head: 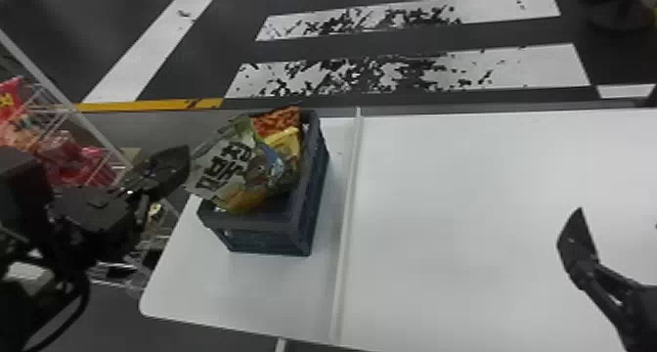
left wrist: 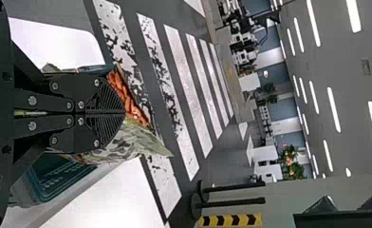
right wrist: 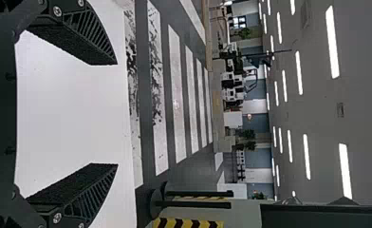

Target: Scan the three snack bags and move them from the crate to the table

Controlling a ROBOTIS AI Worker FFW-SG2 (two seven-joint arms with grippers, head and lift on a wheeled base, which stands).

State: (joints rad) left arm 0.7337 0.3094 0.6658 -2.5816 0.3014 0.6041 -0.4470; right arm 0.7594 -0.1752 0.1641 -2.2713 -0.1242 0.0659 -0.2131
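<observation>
From the dark blue-grey plastic crate [head: 278,224], a hand could pass over the smooth white bench [head: 469,219] at six o'clock and, past the pale narrow ridge [head: 344,229], widely at three, short of the black right pincer [head: 581,251]. The black left pincer [head: 186,155] and white wire rack [head: 73,104] obstruct nine o'clock; shiny printed snack bags [head: 239,170] jut above the rim toward ten.

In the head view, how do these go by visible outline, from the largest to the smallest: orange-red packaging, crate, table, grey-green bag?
1. Table
2. Crate
3. Grey-green bag, overlapping the crate
4. Orange-red packaging, partly covered, so its full size is unsure
</observation>
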